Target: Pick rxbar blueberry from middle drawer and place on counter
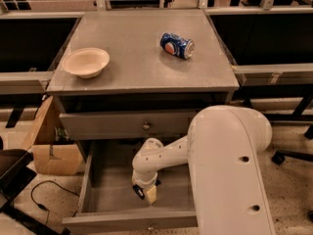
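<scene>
The middle drawer is pulled open, showing its grey floor and a small knob on its front. My gripper reaches down into it, near the middle and close to the drawer's front wall. A small dark piece shows at the gripper's tip. It may be the rxbar blueberry, but I cannot tell, and no other bar shows in the drawer. The counter is the grey top of the cabinet.
A pale bowl stands on the counter's left. A blue Pepsi can lies on its side at the back right. The upper drawer front is closed. A cardboard box and a cable lie on the floor at left. My big white arm fills the lower right.
</scene>
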You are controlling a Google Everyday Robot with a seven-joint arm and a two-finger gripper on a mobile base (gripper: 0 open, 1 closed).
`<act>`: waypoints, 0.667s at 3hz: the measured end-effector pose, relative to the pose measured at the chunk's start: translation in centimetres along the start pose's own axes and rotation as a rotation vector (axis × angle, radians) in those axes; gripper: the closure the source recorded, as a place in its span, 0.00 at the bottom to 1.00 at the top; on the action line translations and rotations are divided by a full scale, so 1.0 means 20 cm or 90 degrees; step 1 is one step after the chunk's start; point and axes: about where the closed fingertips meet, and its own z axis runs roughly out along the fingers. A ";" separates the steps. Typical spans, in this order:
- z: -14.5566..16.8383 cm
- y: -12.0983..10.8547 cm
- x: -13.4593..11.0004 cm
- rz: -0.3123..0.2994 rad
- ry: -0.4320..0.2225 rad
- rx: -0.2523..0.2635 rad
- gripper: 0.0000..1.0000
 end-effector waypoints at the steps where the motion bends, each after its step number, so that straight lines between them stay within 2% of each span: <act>1: 0.00 0.00 0.00 0.000 0.000 0.000 0.89; 2: -0.03 0.00 0.00 0.000 0.000 0.000 1.00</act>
